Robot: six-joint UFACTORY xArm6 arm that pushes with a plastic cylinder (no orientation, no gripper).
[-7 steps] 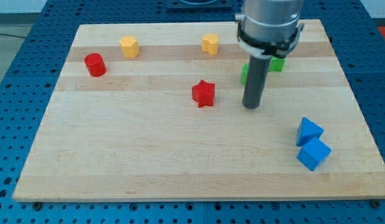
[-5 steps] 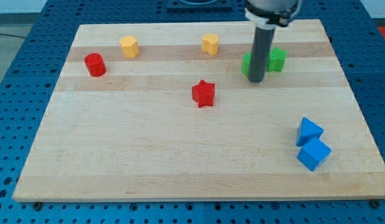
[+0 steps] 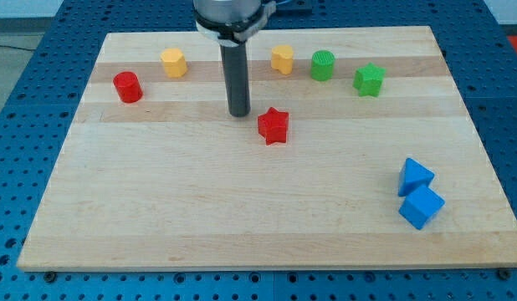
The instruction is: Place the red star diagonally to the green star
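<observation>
The red star (image 3: 273, 125) lies near the board's middle. The green star (image 3: 369, 80) lies toward the view's upper right, well apart from the red star. My tip (image 3: 239, 112) stands just up and to the left of the red star, a small gap between them. The rod rises from there to the view's top.
A green cylinder (image 3: 322, 65) sits left of the green star. A yellow block (image 3: 282, 59) and a yellow hexagonal block (image 3: 173, 62) lie along the top. A red cylinder (image 3: 127, 87) is at upper left. Two blue blocks (image 3: 419, 195) sit at lower right. The wooden board (image 3: 242, 217) holds everything.
My tip has swept left from beside the green blocks to the red star's upper left. The green cylinder has ended up further up and left, beside the yellow block. The red star has not moved.
</observation>
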